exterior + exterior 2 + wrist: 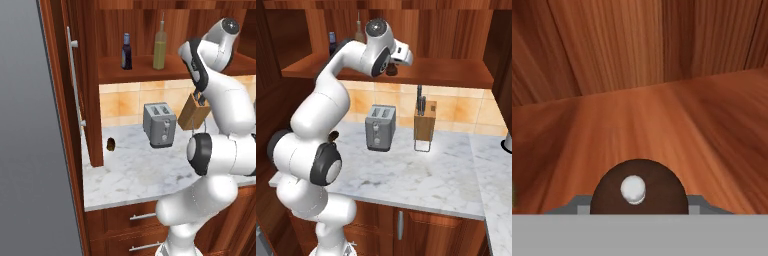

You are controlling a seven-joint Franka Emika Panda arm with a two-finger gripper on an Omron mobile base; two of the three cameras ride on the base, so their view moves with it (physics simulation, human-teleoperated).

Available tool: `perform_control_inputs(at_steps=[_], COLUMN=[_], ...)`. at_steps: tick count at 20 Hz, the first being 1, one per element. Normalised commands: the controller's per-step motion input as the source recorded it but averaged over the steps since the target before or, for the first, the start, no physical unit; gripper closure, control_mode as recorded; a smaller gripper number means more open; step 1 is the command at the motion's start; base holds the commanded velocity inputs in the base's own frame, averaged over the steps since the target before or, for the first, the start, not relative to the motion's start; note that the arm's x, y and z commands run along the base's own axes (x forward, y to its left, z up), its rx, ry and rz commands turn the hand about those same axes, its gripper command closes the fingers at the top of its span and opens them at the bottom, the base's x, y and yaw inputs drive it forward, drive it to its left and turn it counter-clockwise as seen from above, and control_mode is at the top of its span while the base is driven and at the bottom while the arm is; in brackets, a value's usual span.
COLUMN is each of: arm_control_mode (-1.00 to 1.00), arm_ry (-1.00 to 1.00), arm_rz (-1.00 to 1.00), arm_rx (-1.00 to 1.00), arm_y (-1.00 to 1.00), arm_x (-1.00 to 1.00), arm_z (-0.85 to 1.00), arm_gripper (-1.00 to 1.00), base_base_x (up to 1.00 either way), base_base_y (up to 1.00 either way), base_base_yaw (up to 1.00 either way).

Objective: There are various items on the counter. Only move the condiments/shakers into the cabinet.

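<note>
Overhead: the cabinet [95,100] of reddish-brown wood grain hangs with its door [60,125] swung wide, a long silver bar handle [75,82] on it.
Shelf: the inner shelf [145,70] carries 2 bottles side by side, the small dark bottle [127,52] with a blue cap on the left and the tall oil bottle [160,46] of yellow-green liquid on the right.
Counter: the counter [421,175] is white-grey veined marble over wooden drawers [135,217] with short silver handles; tan tiles line the wall behind.
Counter items: a grey 2-slot toaster [379,127] stands near the back, a wooden knife block [424,125] with black handles just to its right, and a small brown lump [110,144] near the cabinet's side panel.
Pepper mill: the dark-brown pepper mill [639,189] with a pale knob on top sits between the jaws, over the shelf boards; in the right base view it shows as a dark shape [391,67] under the hand.
Gripper: the gripper [392,69] is clamped around the pepper mill, inside the cabinet above the shelf.
Hidden: the arm covers part of the knife block in the left base view and most of both bottles in the right base view; whether the mill's base touches the shelf cannot be told.
Writing: the dark bottle's label is too small to read.
</note>
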Motion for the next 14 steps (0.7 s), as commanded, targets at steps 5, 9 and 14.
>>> perform_control_inputs(at_steps=[5,9,14], arm_control_mode=[-1.0,-1.0,-1.0], arm_ry=[0.05,0.0,0.0], arm_rz=[0.0,0.0,0.0], arm_rx=[0.0,0.0,0.0], arm_y=[0.0,0.0,0.0], arm_x=[0.44,0.33,0.23], arm_z=[-0.22,-0.17,-0.15], arm_gripper=[1.0,1.0,-1.0], base_base_x=[0.0,0.0,0.0], base_base_y=[0.0,0.0,0.0], base_base_yaw=[0.0,0.0,0.0])
